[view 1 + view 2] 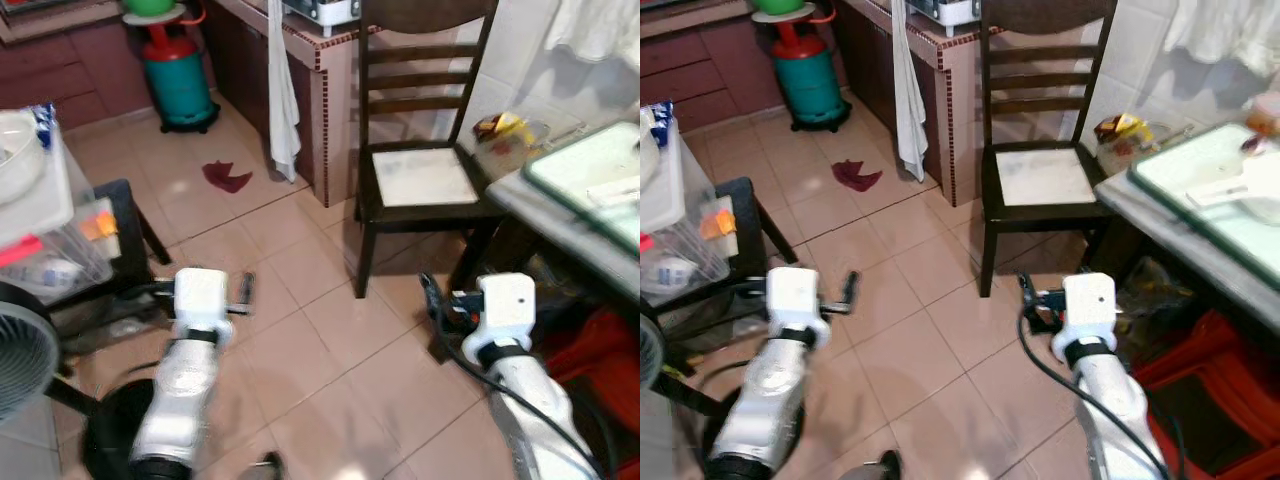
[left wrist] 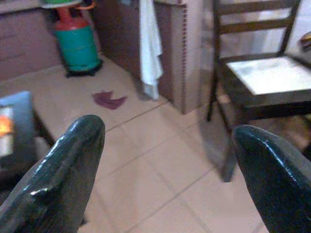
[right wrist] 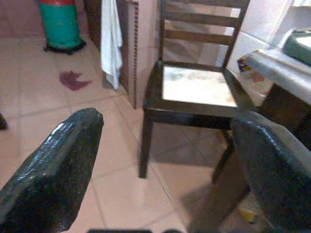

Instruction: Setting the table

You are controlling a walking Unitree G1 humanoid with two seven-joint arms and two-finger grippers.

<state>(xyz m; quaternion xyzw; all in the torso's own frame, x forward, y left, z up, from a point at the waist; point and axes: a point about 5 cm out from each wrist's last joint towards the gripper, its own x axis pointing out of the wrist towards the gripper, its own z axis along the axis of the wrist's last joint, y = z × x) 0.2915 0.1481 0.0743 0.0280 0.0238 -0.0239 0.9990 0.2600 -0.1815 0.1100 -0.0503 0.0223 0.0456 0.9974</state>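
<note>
- Both hands are empty: left gripper (image 2: 165, 165) and right gripper (image 3: 165, 170) hover over the floor, fingers spread apart.
- The table (image 1: 560, 215) lies far right, beside the chair (image 1: 420, 175).
- Judging by this, table setting has barely begun.

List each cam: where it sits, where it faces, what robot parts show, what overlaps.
Left and right eye: on the head, looking forward and down at the tiled floor; both silver arms show, left hand, right hand.
Left wrist: along its open fingers toward the gas cylinder.
Right wrist: along its open fingers.
All share the chair and towel.
</note>
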